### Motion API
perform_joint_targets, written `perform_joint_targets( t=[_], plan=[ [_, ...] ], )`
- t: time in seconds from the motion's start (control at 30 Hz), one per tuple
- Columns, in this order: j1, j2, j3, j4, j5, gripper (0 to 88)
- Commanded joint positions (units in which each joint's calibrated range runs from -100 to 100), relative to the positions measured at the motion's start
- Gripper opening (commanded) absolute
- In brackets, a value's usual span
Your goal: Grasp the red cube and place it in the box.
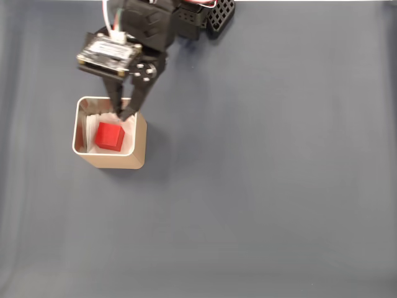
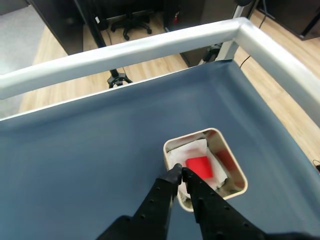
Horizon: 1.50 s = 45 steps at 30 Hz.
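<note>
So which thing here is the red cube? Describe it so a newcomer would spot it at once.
On the blue-grey table, find the tan box below the gripper in the fixed view. The red cube lies inside it on white paper, the scene's one bright red thing.

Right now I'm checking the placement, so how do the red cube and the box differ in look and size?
The red cube is small and solid bright red; the box is much larger and tan with a pale rim. The cube is closed on every face that shows, while the box is open at the top and lined with white paper. The cube lies inside; the box stands on the blue table. Both look squarish from above.
</note>
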Motion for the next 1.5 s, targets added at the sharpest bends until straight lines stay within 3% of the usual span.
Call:
perform_joint_targets(
  t=[0.0, 0.17, 0.5, 1.0, 1.47],
  plan=[
    [-4.1, -3.0, -3.6, 6.2, 0.1, 0.1],
    [-11.5, -6.0, -1.5, 12.0, -1.2, 0.1],
    [-21.9, -18.6, 19.3, 11.3, -3.3, 0.1],
    [-21.9, -37.9, 50.8, 8.8, -2.6, 0.1],
    [-20.8, -48.8, 59.9, 13.0, -4.2, 0.8]
  ],
)
